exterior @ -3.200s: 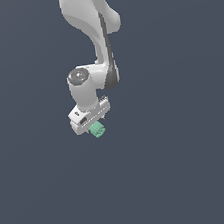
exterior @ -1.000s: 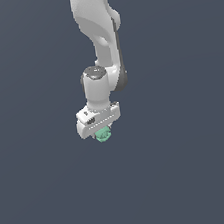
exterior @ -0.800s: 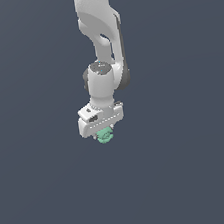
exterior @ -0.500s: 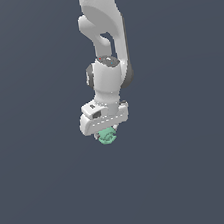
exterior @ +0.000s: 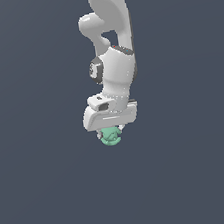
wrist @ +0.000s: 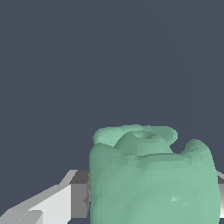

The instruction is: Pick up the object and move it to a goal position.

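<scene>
No brand, label or writing readable on any surface in either view.

In the exterior view, only flat, uniform dark slate-grey to the left of the gripper point(exterior: 110, 132), without texture or edge. At the centre, a glossy white arm point(exterior: 110, 13) of smooth rounded segments, hanging down from the upper edge, with a dark grey ring at 1 joint and a boxy white hand below it. Gripper pointed downward, closed on the object point(exterior: 110, 137). Object lodged directly under the hand, between the short fingers, partly hidden by them, so that only its lower half showed. Mint-green, matte, lumpy and rounded in shape, clearly smaller than the white hand above it. No surface visible beneath it; whether it hung in the air or rested on something could not be told. To the right of the gripper, the same plain grey again.

In the wrist view, a white, hard-edged finger point(wrist: 52, 203) with a darker grey inner pad point(wrist: 81, 199), pressed against 1 flank of the object point(wrist: 151, 179). Object seen very close: soft green, dull finish, irregular lobes separated by shallow creases, a hollowed crown with a raised rim, and 1 bulge set off by a notch. Only a sliver of the opposite finger point(wrist: 221, 192) seen at the far side of the blob, touching it. Beyond the blob, unbroken grey.
</scene>
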`<state>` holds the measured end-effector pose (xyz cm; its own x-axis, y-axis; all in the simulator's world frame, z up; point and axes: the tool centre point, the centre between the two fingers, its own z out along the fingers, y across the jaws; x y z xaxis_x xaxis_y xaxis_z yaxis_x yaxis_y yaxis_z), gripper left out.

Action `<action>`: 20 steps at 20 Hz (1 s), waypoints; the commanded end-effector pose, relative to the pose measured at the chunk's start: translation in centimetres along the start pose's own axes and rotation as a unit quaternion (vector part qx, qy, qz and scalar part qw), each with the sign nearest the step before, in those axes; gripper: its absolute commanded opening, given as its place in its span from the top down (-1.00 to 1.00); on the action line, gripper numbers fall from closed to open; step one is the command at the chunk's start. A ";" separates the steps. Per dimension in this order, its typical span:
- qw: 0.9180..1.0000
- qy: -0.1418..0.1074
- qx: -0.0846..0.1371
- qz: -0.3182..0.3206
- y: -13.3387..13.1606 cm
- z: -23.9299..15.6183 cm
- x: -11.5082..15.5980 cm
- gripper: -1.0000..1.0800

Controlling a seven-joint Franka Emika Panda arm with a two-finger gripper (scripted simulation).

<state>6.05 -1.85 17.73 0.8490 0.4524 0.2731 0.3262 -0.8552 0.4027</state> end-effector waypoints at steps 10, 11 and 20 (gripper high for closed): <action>0.996 0.034 -0.075 0.044 1.0 -3.9 4.7 1.00; 0.995 0.038 -0.081 0.048 1.1 -4.3 5.1 1.00; 0.983 0.067 -0.147 0.086 1.8 -8.1 8.8 1.00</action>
<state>10.47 2.26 27.10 0.8182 0.3607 0.4477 0.0579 -0.8264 0.5601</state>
